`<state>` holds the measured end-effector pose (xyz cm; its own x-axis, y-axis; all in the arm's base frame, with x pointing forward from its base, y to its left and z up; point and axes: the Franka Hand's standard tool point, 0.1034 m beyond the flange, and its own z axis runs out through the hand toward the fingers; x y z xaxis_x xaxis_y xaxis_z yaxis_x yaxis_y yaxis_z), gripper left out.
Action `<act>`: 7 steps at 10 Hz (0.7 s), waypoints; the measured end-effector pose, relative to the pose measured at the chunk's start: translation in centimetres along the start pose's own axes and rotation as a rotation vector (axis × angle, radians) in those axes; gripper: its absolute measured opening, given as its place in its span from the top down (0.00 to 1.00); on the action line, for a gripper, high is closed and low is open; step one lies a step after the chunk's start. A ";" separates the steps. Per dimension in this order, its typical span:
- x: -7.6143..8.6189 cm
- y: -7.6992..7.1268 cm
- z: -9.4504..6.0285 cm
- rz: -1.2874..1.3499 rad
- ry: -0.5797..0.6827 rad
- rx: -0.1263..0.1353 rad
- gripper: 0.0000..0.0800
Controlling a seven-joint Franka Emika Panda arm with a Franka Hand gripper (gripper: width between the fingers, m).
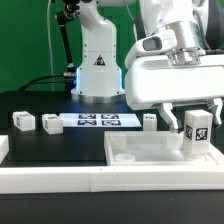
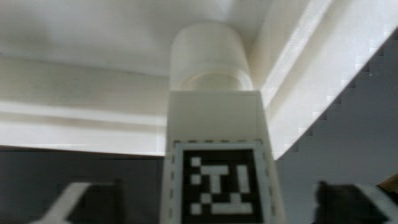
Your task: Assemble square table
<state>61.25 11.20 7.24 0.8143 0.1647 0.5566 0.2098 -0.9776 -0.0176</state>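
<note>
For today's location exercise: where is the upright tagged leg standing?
In the exterior view, the upright leg stands at the square tabletop's corner on that view's right, beneath the gripper, whose jaws stand open on either side of it.

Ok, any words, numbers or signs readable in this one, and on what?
No readable words or numbers anywhere.
Robot base: a triangular sign, too small to read.
Upright leg: a black-and-white square tag, a pattern only, no letters.
Marker board: several tags of the same kind, no text.
</note>
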 end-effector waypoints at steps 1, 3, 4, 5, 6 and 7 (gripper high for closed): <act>0.0 0.0 0.0 0.000 0.000 0.000 0.23; 0.3 0.4 -0.4 0.002 0.001 -0.003 0.20; 0.7 0.5 -0.7 0.002 0.001 -0.004 0.19; 1.2 0.6 -1.2 0.002 0.005 -0.004 0.19; 1.8 0.4 -1.7 0.001 0.011 -0.003 0.19; 2.3 0.4 -2.1 -0.001 0.006 0.001 0.19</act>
<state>62.02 10.91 10.28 0.8108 0.1648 0.5617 0.2110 -0.9773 -0.0178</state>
